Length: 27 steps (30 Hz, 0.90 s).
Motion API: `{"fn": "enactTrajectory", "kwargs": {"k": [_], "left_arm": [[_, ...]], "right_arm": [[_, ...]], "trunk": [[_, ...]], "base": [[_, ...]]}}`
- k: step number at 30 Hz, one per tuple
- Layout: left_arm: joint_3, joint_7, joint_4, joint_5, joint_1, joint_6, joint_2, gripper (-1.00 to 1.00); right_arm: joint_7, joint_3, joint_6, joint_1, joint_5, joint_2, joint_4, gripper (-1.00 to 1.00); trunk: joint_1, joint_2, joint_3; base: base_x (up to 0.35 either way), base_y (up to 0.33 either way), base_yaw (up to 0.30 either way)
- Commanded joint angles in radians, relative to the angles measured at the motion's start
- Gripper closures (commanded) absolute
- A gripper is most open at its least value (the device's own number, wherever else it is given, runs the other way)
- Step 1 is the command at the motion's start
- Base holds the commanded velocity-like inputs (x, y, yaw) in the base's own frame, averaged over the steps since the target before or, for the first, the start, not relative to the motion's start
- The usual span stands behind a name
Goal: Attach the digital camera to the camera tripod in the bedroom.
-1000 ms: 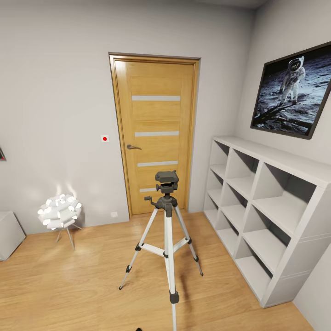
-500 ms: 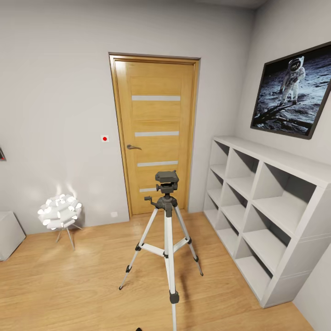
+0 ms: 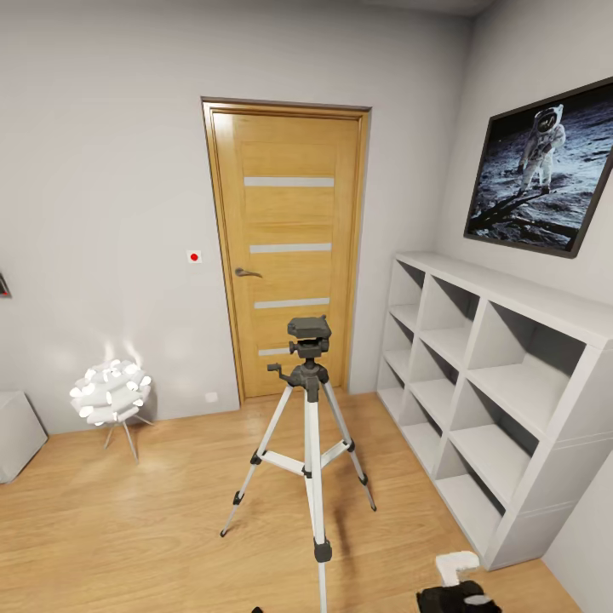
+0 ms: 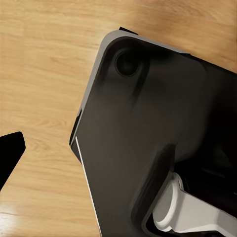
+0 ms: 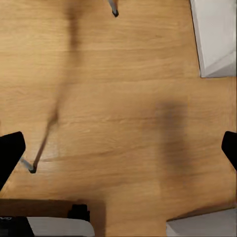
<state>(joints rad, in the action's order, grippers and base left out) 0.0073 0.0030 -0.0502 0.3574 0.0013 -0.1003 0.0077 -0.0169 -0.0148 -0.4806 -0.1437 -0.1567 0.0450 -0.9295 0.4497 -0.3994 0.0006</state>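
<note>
camera tripod (image 3: 310,426) standing on the wood floor (image 3: 128,528) before the door (image 3: 289,247), head bare | right gripper (image 5: 118,153) hanging wide open over the floor, holding nothing | left gripper: can't tell | white shelf (image 3: 502,383) sitting beside the tripod

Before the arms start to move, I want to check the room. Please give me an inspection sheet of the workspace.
Surface: light wood floor, bare around the tripod.
Job's things: camera tripod upright before the door, three legs spread, black head on top.
Clutter: nothing seen.
Grippers: right gripper over the floor, jaws wide apart, nothing between them; on the left arm one black fingertip over the floor, state cannot be told.
Cables: nothing seen.
Surroundings: closed wooden door; white ball lamp left of the tripod; white shelf unit along the right wall, its compartments bare; astronaut picture above it.
</note>
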Motion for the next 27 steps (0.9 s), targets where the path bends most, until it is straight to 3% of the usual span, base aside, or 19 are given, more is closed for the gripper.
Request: {"fn": "enactTrajectory", "kwargs": {"k": [1,6,9,15,22,27], "left_arm": [[0.0,0.0,0.0,0.003,0.0,-0.002,0.0,-1.0],[0.0,0.0,0.0,0.004,0.0,-0.001,0.0,-1.0],[0.0,0.0,0.0,0.003,0.0,-0.001,0.001,-1.0],[-0.001,0.0,0.0,0.003,0.0,-0.001,0.001,-1.0],[0.0,-0.001,0.0,0.003,0.0,-0.001,0.001,-1.0],[0.0,-0.001,0.0,0.003,0.0,-0.001,0.001,-1.0]], "right_arm": [[-0.016,-0.001,-0.046,-0.038,-0.002,0.0,-0.02,-1.0],[-0.104,-0.003,-0.174,-0.105,0.016,-0.001,-0.117,-1.0],[-0.164,-0.004,-0.242,-0.135,0.02,-0.005,-0.232,-1.0],[-0.208,-0.003,-0.344,-0.164,0.023,-0.015,-0.489,-1.0],[-0.219,0.021,-0.366,-0.168,0.024,-0.026,-0.586,-1.0],[-0.222,0.097,-0.366,-0.169,0.023,-0.028,-0.6,-1.0]], "trunk": [[0.0,-0.001,-0.001],[0.0,-0.001,-0.001],[0.0,-0.001,-0.001],[0.0,-0.001,-0.001],[0.0,-0.001,-0.001],[0.0,-0.001,-0.001]], "base": [[0.0,0.0,0.0],[0.0,0.0,0.0],[0.0,0.0,0.0],[0.0,0.0,0.0],[0.0,0.0,0.0],[0.0,0.0,0.0]]}}
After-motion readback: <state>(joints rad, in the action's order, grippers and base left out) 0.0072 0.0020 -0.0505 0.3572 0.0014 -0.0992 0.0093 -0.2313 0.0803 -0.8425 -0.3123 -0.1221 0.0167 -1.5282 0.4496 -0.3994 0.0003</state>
